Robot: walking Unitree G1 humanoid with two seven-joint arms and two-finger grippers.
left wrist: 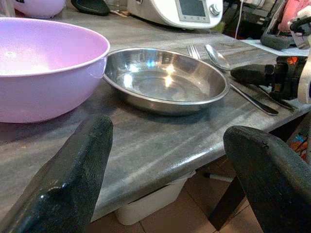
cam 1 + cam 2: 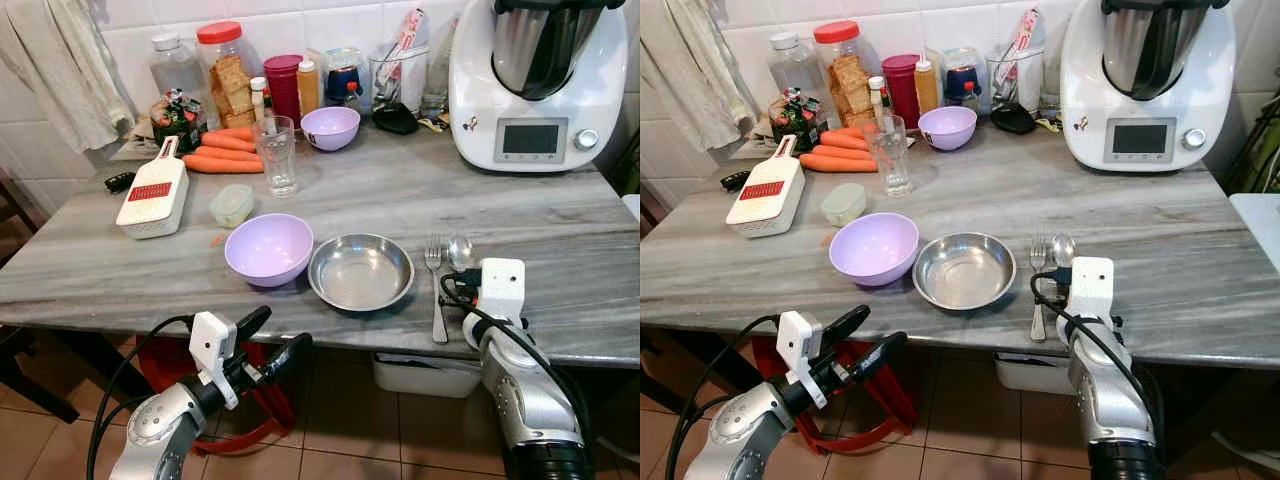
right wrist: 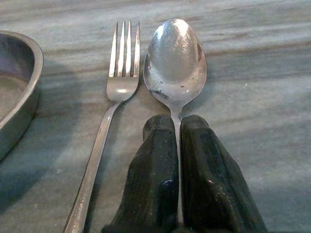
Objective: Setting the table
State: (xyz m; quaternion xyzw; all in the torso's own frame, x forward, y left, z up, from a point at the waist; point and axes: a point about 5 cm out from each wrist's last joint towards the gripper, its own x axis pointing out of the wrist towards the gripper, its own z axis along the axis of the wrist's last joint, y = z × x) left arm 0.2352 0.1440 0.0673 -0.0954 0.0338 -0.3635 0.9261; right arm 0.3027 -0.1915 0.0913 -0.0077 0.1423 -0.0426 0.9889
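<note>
A steel plate (image 2: 361, 271) lies near the table's front edge, with a lilac bowl (image 2: 268, 249) touching its left side. A fork (image 2: 436, 288) lies right of the plate, and a spoon (image 3: 175, 60) lies beside the fork. My right gripper (image 3: 179, 127) is shut on the spoon's handle, low over the marble table (image 2: 560, 235). My left gripper (image 2: 282, 339) stands open in front of the table's edge, below the bowl, holding nothing. Its fingers (image 1: 73, 179) frame the plate (image 1: 165, 80) and bowl (image 1: 46, 68).
A drinking glass (image 2: 276, 155), carrots (image 2: 222, 152), a white grater (image 2: 153, 195), a small lidded tub (image 2: 232, 205), a second lilac bowl (image 2: 330, 127) and jars stand at the back. A large kitchen machine (image 2: 535, 80) fills the back right. A white bin (image 2: 425, 375) sits under the table.
</note>
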